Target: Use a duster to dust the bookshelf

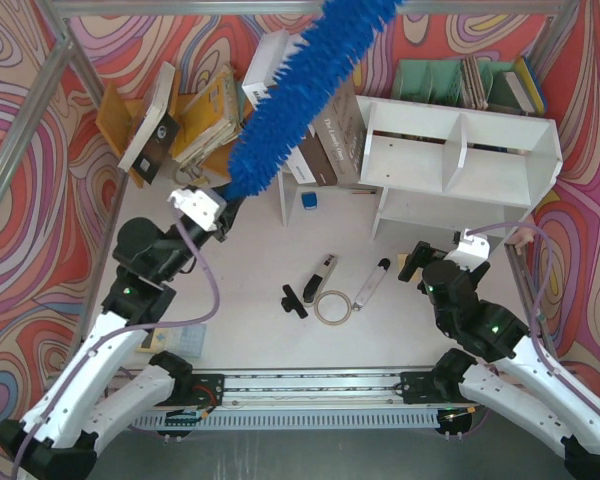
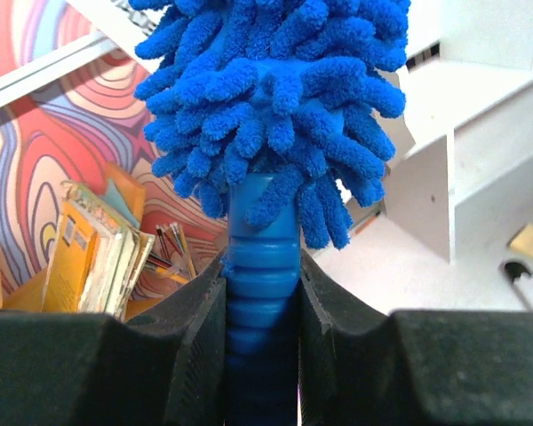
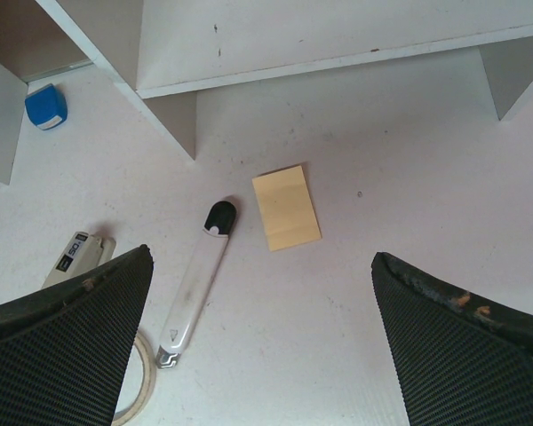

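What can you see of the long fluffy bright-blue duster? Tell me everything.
The long bright-blue microfibre duster has a shaggy head of noodle-like strands and a short ribbed blue handle, seemingly plastic. The left gripper is shut on that handle. The duster is held off the table, slanting from the gripper up toward the far right, its tip beyond the overhead view's edge. Nothing else visibly touches it.

Bookshelf (image 1: 450, 112): white, 2 compartments w/ vertical divider, is sitting by table's far right corner, open side facing near edge. Duster (image 1: 290, 90): shaggy bright blue, is slanting in air over far-left area, ribbed handle lowest, pinched in left gripper (image 2: 262, 293).
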Action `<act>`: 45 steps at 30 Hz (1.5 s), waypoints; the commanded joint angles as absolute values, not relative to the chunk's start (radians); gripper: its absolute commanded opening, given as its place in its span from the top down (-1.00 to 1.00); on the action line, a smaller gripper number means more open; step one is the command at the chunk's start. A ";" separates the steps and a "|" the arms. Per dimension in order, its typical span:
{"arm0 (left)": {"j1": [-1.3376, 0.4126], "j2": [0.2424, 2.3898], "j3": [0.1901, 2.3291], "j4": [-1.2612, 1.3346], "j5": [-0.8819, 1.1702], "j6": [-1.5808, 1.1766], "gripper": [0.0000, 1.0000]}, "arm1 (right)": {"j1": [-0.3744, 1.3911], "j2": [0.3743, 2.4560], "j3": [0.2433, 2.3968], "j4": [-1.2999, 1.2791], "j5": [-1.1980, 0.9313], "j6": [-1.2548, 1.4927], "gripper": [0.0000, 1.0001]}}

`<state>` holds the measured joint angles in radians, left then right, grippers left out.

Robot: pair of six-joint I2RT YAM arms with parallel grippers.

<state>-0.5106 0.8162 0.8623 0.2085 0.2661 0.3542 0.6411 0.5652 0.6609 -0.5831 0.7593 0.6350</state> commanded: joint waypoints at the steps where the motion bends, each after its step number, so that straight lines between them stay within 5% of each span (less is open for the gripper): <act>1: -0.514 0.769 0.936 0.151 0.143 0.147 1.00 | 0.640 0.576 0.671 -0.572 0.778 0.630 -0.97; 15: -0.513 0.831 1.267 -0.343 -0.373 -0.181 1.00 | 0.640 0.582 0.667 -0.566 0.776 0.629 -0.97; 28: -0.514 0.871 1.412 -0.865 -0.289 -0.396 1.00 | 0.639 0.598 0.683 -0.563 0.766 0.619 -0.97; 36: -0.517 0.847 1.336 -0.856 -0.144 -0.412 1.00 | 0.639 0.612 0.705 -0.579 0.752 0.640 -0.97; 45: -0.634 0.876 1.315 -0.857 -0.231 -0.436 1.00 | 0.640 0.633 0.711 -0.608 0.729 0.675 -0.97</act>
<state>-0.5644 0.8787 1.3304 -0.9169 -0.1806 -0.4236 0.6411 0.6254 0.6807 -0.5888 0.7307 0.6491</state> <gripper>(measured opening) 0.343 0.987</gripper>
